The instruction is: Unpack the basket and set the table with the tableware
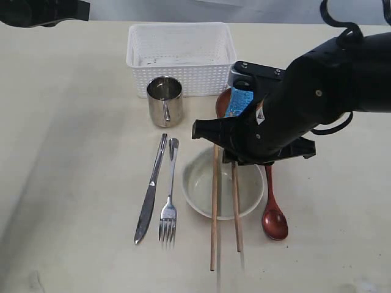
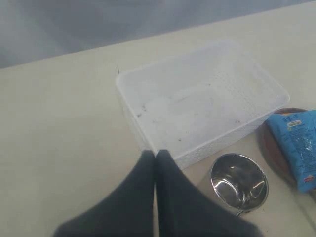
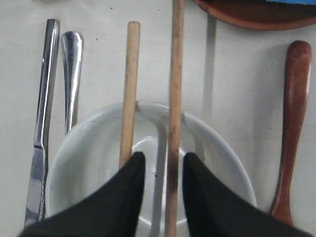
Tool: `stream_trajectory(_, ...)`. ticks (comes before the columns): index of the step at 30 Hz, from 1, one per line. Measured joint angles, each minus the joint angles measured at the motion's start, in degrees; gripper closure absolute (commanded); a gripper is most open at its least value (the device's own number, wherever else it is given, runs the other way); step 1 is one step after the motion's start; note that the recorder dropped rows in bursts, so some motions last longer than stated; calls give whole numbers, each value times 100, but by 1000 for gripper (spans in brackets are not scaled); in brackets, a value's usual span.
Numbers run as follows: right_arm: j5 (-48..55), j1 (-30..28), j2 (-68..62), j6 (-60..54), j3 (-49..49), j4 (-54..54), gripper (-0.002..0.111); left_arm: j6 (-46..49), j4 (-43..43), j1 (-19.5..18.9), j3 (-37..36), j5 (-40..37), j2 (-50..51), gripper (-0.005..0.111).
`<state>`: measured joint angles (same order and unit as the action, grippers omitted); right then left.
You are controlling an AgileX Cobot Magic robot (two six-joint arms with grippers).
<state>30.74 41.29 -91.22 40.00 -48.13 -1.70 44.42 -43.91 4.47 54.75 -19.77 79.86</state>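
Observation:
Two wooden chopsticks [image 1: 214, 207] [image 3: 175, 74] lie across the pale cream bowl [image 1: 198, 183] [image 3: 79, 168]. My right gripper [image 3: 159, 158] hangs open over the bowl. One chopstick runs between its fingers untouched, and the other [image 3: 129, 89] passes under one finger. A steel knife [image 1: 149, 192] and fork [image 1: 169, 195] lie left of the bowl, and the red-brown spoon [image 1: 274, 213] lies to its right. The steel mug [image 1: 165, 101] [image 2: 239, 182] stands in front of the white basket [image 1: 180, 55] [image 2: 202, 98]. My left gripper [image 2: 156, 154] is shut and empty, above the bare table left of the basket.
A blue snack bag [image 1: 239, 101] [image 2: 296, 143] lies on the small red-brown plate [image 1: 223, 104] [image 2: 271, 148], right of the mug. My right arm [image 1: 305, 97] hides part of both. The left arm [image 1: 43, 11] sits at the far left corner of the beige table [image 1: 73, 183].

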Motion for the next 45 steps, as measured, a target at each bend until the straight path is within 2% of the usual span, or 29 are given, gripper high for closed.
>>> stream_trajectory(19, -214, 0, -12, -80, 0, -57, 59, 0, 0, 0, 0, -36, 0, 107)
stream_trajectory(28, -204, 386, -12, -94, 0, -90, 59, 0, 0, 0, 0, -36, 0, 107)
stream_trajectory(45, -65, 397, -380, 46, 0, -102, 60, 0, 0, 0, 0, -39, 0, 107)
